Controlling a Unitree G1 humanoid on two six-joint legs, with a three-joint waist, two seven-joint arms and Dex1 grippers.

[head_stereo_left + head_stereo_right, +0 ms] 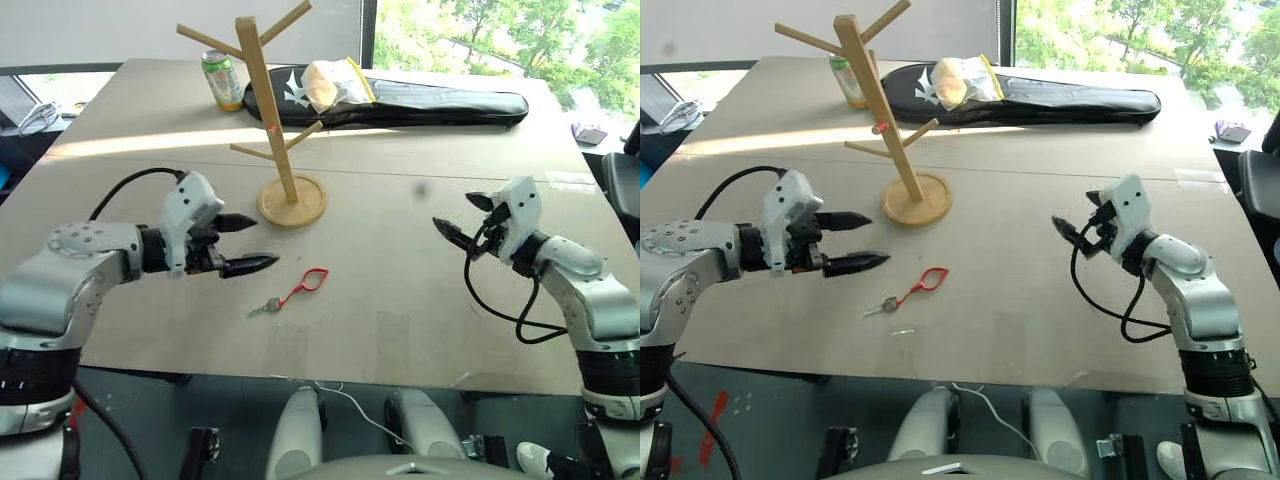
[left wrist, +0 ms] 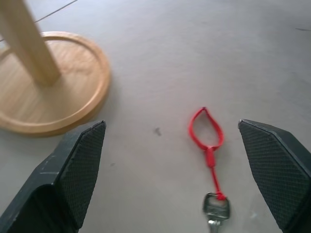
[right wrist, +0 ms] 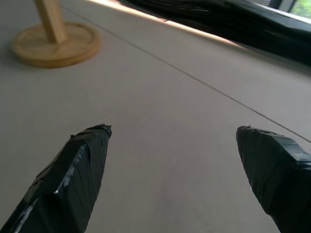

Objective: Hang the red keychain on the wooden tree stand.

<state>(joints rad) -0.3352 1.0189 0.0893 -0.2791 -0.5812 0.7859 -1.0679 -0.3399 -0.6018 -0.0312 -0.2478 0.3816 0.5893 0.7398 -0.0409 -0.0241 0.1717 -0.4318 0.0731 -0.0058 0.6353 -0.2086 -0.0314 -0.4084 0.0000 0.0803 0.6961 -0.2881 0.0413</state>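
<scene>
Red keychain [image 1: 300, 289], a thin teardrop loop with silver key, lies flat; both pincers released.

Four views of one table: two from the head, one from each wrist

The head pair looks forward and down across the table [image 1: 400, 300] from slightly offset spots, sharing nearly everything; the left wrist camera sits low and close, facing the red keychain [image 2: 209, 160] and the wooden tree stand [image 2: 53, 92] base, while the right wrist camera skims the tabletop toward that same base (both wrist views share it with the head pair)
</scene>
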